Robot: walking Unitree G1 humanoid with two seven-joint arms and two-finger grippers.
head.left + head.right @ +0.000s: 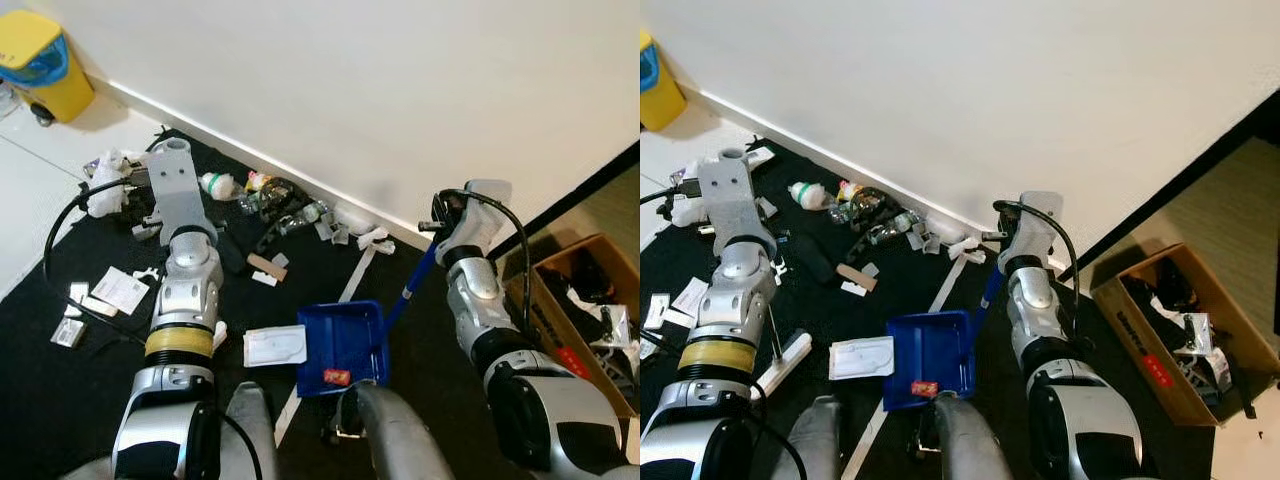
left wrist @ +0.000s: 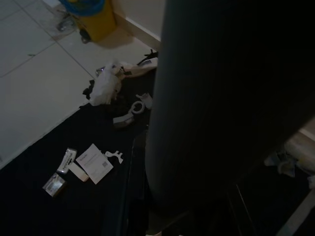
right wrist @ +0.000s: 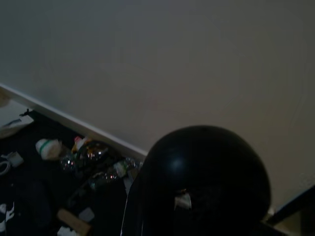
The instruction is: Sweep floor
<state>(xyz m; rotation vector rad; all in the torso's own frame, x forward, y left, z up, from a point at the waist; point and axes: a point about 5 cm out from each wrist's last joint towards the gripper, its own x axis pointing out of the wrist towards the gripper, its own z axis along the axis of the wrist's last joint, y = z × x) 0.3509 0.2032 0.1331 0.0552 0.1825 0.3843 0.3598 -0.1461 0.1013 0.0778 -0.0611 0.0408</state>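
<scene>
While the robot stood over the black mat (image 1: 60,400), the blue dustpan (image 1: 345,345) lay closest to its body, down and inward from the right gripper (image 1: 445,222), with one small red scrap (image 1: 337,377) resting inside it. A white card (image 1: 274,345) lay touching the pan's edge on the side toward the left arm.

The dustpan's blue handle (image 1: 412,285) rose from the pan up to the right gripper, which appeared to grip its top end; the fingers themselves were hidden behind the wrist housing, so the closure could not be confirmed. A cardboard box (image 1: 575,320) of clutter stood outboard of the right arm.

The left gripper (image 1: 172,150) was raised farther out over the mat. Its finger state could not be determined. A large dark shaft crossed the left wrist view, probably a broom handle, though this was not certain.

Beyond both grippers, litter was banked along the baseboard: a small bottle (image 1: 216,184), crumpled plastic (image 1: 285,205), white scraps (image 1: 360,238) and a white wad (image 1: 105,185). A yellow bin (image 1: 40,62) stood farthest off, past the left gripper.

Assessment: collection was barely begun. The next move called for drawing the baseboard litter toward the pan while holding the pan's lip flat on the mat.
</scene>
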